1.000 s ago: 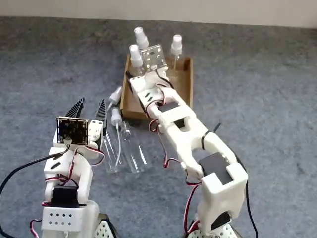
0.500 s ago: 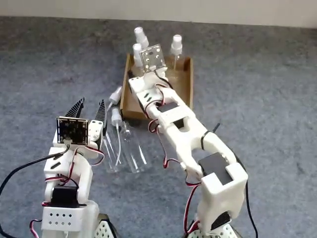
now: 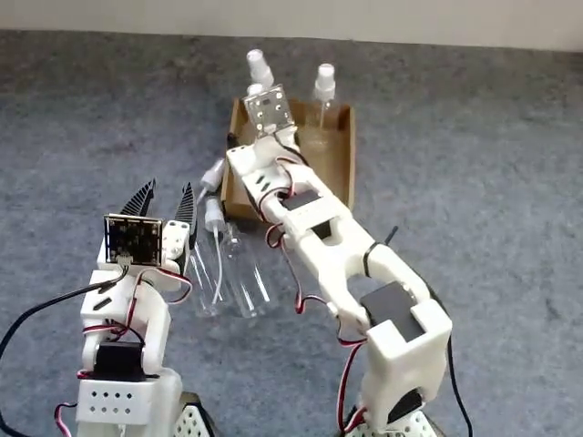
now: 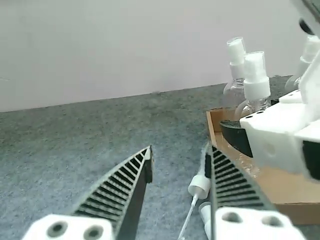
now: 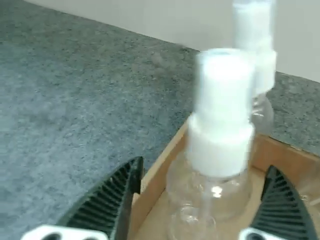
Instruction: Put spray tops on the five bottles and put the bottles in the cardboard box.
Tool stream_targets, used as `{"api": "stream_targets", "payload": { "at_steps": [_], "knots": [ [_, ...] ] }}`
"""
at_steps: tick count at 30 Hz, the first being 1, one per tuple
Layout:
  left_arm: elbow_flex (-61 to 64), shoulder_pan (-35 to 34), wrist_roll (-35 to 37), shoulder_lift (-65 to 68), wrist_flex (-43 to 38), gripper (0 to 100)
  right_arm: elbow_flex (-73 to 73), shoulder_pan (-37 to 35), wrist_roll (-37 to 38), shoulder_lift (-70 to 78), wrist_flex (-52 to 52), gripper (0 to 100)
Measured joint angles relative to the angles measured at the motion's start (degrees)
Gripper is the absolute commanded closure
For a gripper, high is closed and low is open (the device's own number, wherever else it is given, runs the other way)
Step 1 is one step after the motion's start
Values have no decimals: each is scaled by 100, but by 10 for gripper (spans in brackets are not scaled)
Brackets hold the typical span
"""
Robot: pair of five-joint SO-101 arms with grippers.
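Note:
Three clear bottles with white spray tops stand upright at the far end of the cardboard box [image 3: 339, 155]. My right gripper [image 5: 204, 169] reaches into the box and is open, with one of these bottles [image 5: 220, 125] standing between its fingers [image 5: 107, 200]. A second bottle [image 5: 255, 35] stands just behind it. Two more bottles [image 3: 232, 269] with spray tops [image 3: 213, 214] lie on the carpet left of the box. My left gripper [image 3: 169, 188] hovers open beside those two, nothing in it.
Grey carpet surrounds the box on all sides, with free room to the right and far left. A pale wall closes off the far side. The right arm [image 3: 337, 246] stretches diagonally from the near edge to the box.
The right arm's wrist has swung left inside the box, and its camera board now covers most of the nearer left bottle. The left arm has kept still.

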Motion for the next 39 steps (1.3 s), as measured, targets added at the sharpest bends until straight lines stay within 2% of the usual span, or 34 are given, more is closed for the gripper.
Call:
{"api": "stream_targets", "payload": {
  "at_steps": [10, 16, 27, 35, 39],
  "knots": [
    [0, 0, 0, 0, 0, 864, -229, 18, 0, -18, 299, 682],
    [0, 0, 0, 0, 0, 864, -369, 18, 0, -695, 668, 682],
    [0, 0, 0, 0, 0, 864, -369, 0, 0, -3200, 3174, 684],
    [0, 0, 0, 0, 0, 865, -360, -932, 0, -4176, 6646, 684],
    [0, 0, 0, 0, 0, 866, 229, -1336, 0, -4229, 6813, 684]
  ]
}}
